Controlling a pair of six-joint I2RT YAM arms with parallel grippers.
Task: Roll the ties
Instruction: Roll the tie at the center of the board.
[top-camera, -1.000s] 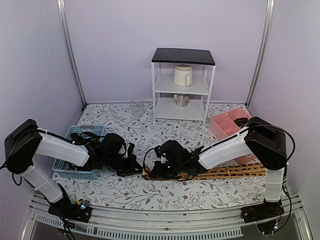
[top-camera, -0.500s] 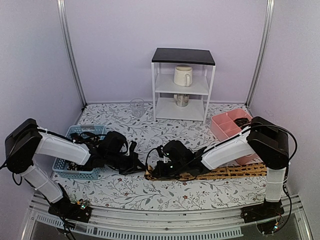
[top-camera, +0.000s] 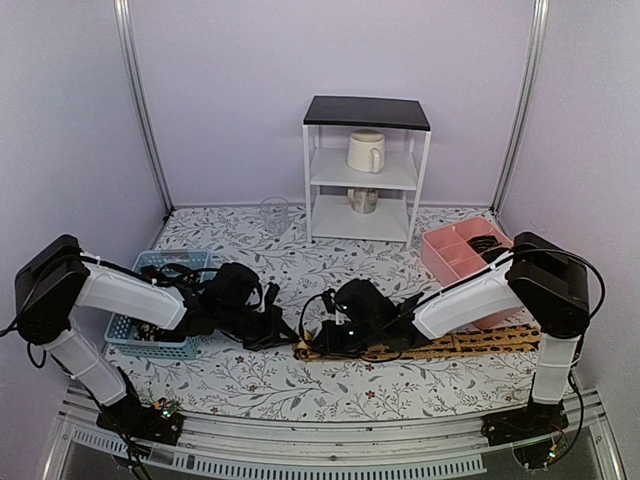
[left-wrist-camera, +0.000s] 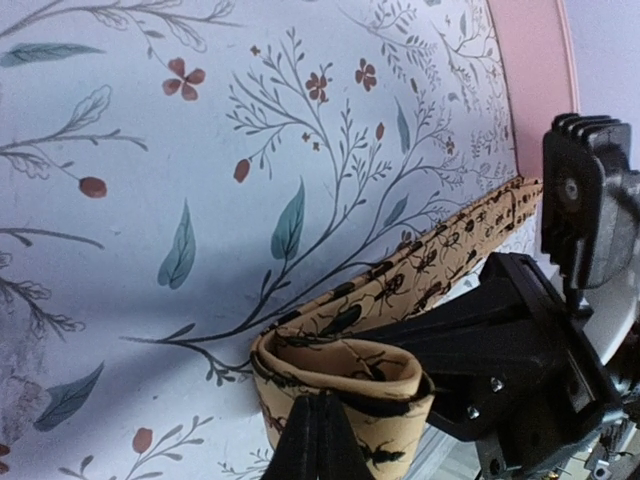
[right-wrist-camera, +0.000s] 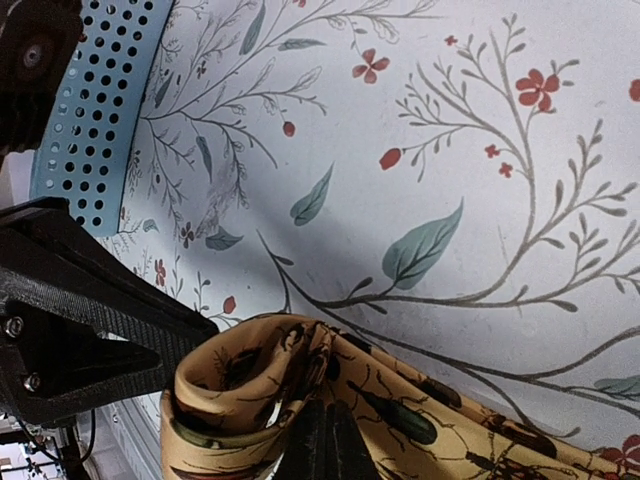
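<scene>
A tan-orange tie (top-camera: 470, 343) with dark beetle prints lies flat along the front right of the table. Its left end is wound into a small roll (top-camera: 305, 349). In the left wrist view the roll (left-wrist-camera: 340, 365) stands as a loop, and my left gripper (left-wrist-camera: 318, 430) is shut at its near wall. My right gripper (right-wrist-camera: 325, 440) is shut where the fabric (right-wrist-camera: 230, 390) creases. From above, the left gripper (top-camera: 285, 335) and right gripper (top-camera: 318, 345) meet at the roll from opposite sides. The flat tail (left-wrist-camera: 440, 255) runs off under the right arm.
A blue mesh basket (top-camera: 125, 335) sits at the front left under my left arm. A pink divided tray (top-camera: 450, 250) is at the right. At the back stand a white shelf unit (top-camera: 365, 170) holding a mug (top-camera: 365, 150), and a clear glass (top-camera: 274, 213).
Both grippers and the roll have shifted a little to the right with the tie. The flat stretch of tie is about as long as before. Both stayed shut.
</scene>
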